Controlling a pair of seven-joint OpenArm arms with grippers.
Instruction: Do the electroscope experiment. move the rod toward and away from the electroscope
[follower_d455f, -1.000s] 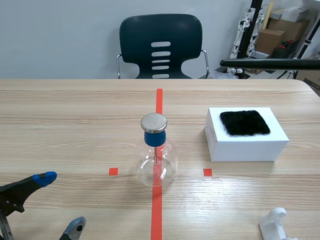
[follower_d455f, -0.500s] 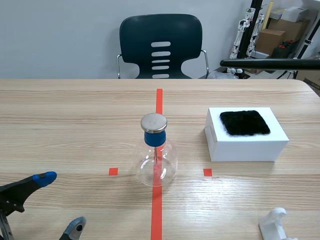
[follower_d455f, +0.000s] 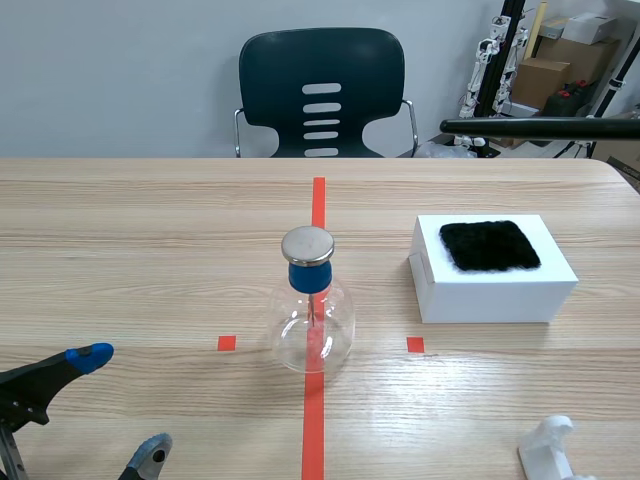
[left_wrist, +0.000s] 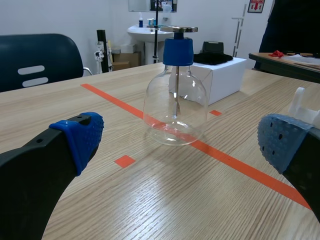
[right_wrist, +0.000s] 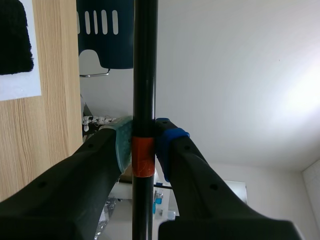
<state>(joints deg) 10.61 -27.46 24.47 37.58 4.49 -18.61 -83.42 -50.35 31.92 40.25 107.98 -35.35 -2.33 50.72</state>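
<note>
Across the scene view, the electroscope (follower_d455f: 314, 305) (a clear glass flask with a blue stopper and a metal disc on top) stands on the worktop (follower_d455f: 150, 250), on the red tape line, with nothing touching it. To its right sits a white box (follower_d455f: 495, 290) with a black fur pad (follower_d455f: 490, 246) on top. The rod (follower_d455f: 540, 127), black and level, comes in raised at the far right, well apart from the electroscope; the hand holding it is out of this view. The left hand (follower_d455f: 120, 405) sits low at the near left, released and empty, and a small white holder (follower_d455f: 548, 447) lies at the near right. From the left wrist, the blue pads (left_wrist: 82, 135) stand wide apart with the electroscope ahead of them, untouched. From the right wrist, the right hand (right_wrist: 145, 142) is clenched on the rod, its pads pressing either side just above an orange-red band (right_wrist: 142, 159), with the box and fur pad off to one side. By my reading the rod is secured, and the fur pad is back on its box. The rod is at the "away" end. Whether any pass toward the disc has been made cannot be told, so an approach and a retreat are what I judge to be left.
</note>
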